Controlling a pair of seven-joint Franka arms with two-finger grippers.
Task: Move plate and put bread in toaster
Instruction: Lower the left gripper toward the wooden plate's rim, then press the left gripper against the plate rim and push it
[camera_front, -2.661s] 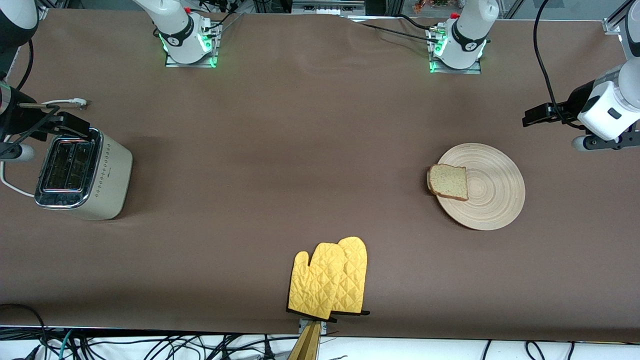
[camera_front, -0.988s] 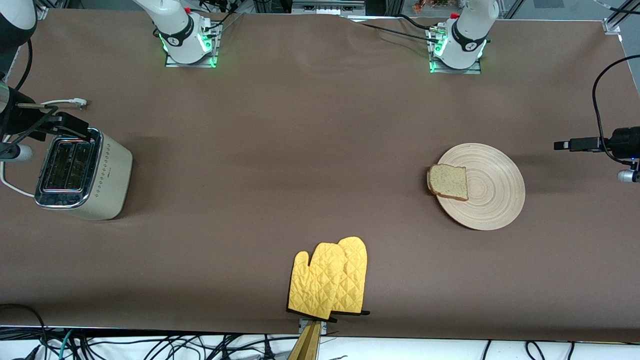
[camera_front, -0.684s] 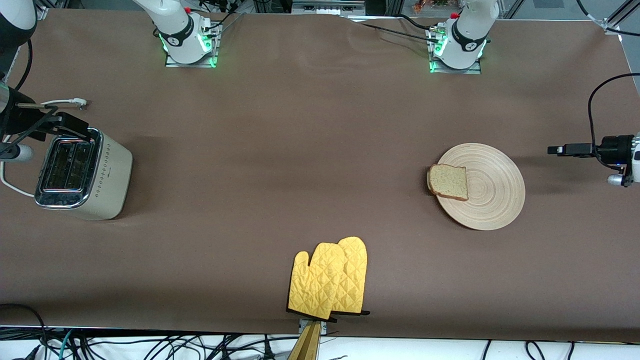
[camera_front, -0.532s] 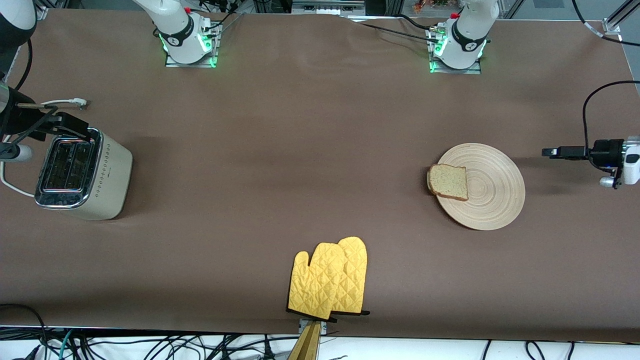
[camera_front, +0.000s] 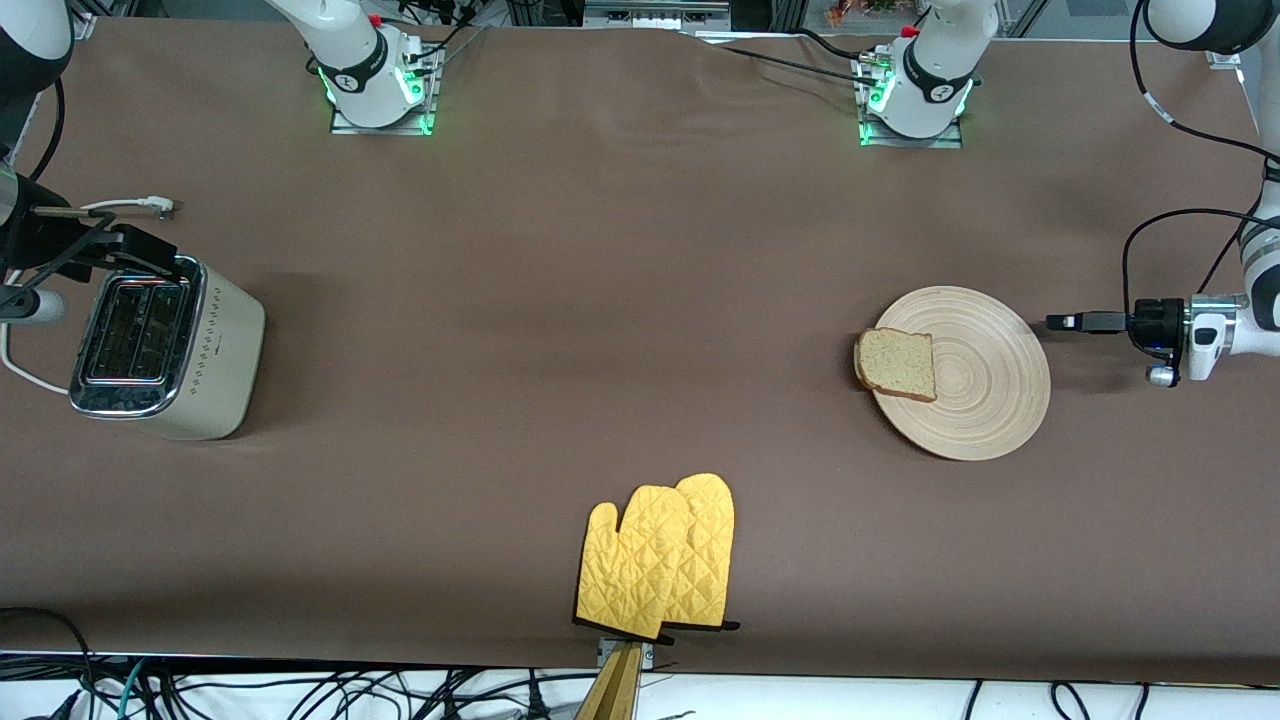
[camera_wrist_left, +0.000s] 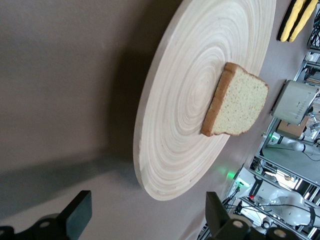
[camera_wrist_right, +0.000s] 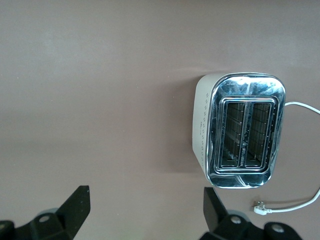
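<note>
The plate (camera_front: 990, 390) lies toward the left arm's end of the table, with the bread (camera_front: 897, 364) on its rim on the side toward the toaster; both show in the left wrist view, the plate (camera_wrist_left: 175, 130) and the bread (camera_wrist_left: 236, 106). My left gripper (camera_front: 1066, 322) is open, low, level with the table, its fingertips just off the plate's rim; it also shows in the left wrist view (camera_wrist_left: 149, 220). The toaster (camera_front: 165, 350) stands at the right arm's end, its slots empty (camera_wrist_right: 245, 130). My right gripper (camera_front: 110, 240) waits open above the table beside it (camera_wrist_right: 145, 212).
A pair of yellow oven mitts (camera_front: 660, 560) lies at the table's edge nearest the front camera, in the middle. The toaster's white cord and plug (camera_front: 135, 206) lie beside the toaster toward the arm bases. The two arm bases (camera_front: 375, 75) stand along the table's other edge.
My left arm has come down and swung in toward the plate, its gripper turned level with its fingertips near the rim. The right arm, plate, bread and toaster have not moved.
</note>
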